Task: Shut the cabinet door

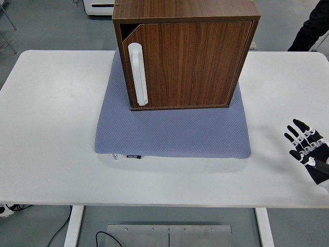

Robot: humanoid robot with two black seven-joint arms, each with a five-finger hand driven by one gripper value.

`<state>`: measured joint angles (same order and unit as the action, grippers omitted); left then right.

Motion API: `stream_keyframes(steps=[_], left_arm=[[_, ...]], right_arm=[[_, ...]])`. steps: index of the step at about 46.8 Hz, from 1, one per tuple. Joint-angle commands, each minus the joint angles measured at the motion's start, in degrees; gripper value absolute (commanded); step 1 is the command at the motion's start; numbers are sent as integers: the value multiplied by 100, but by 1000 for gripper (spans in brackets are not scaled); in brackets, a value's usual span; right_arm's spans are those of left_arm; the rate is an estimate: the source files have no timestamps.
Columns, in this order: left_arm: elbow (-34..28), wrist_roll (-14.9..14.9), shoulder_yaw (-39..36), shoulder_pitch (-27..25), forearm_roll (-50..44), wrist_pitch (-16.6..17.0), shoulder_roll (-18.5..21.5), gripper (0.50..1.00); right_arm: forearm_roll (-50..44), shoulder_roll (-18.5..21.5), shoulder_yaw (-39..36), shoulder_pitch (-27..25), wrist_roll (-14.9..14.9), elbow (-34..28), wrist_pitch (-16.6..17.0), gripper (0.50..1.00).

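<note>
A dark wooden cabinet (185,56) stands on a blue-grey mat (169,128) in the middle of the white table. Its door (193,64) with a long white handle (138,74) at the left side sits nearly flush with the front; a small dark gap shows at its top left corner. My right hand (308,149) is at the table's right edge, well clear of the cabinet, fingers spread and empty. My left hand is out of view.
A person's dark sleeve (311,31) shows at the top right corner. A white object (100,6) stands on the floor beyond the table. The white table (51,128) is bare left of the mat.
</note>
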<state>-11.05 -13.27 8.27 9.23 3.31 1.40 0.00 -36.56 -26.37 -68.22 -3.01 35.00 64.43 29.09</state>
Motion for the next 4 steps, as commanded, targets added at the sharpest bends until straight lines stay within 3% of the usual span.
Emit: stream_keyframes(steps=[1,4], left_arm=[[7,0,0,0,3,1,0,1000],[7,0,0,0,3,1,0,1000]], right_arm=[[0,0,-7,-51,0,-1,0,1000],[0,0,1,-77,0,-1,0,1000]])
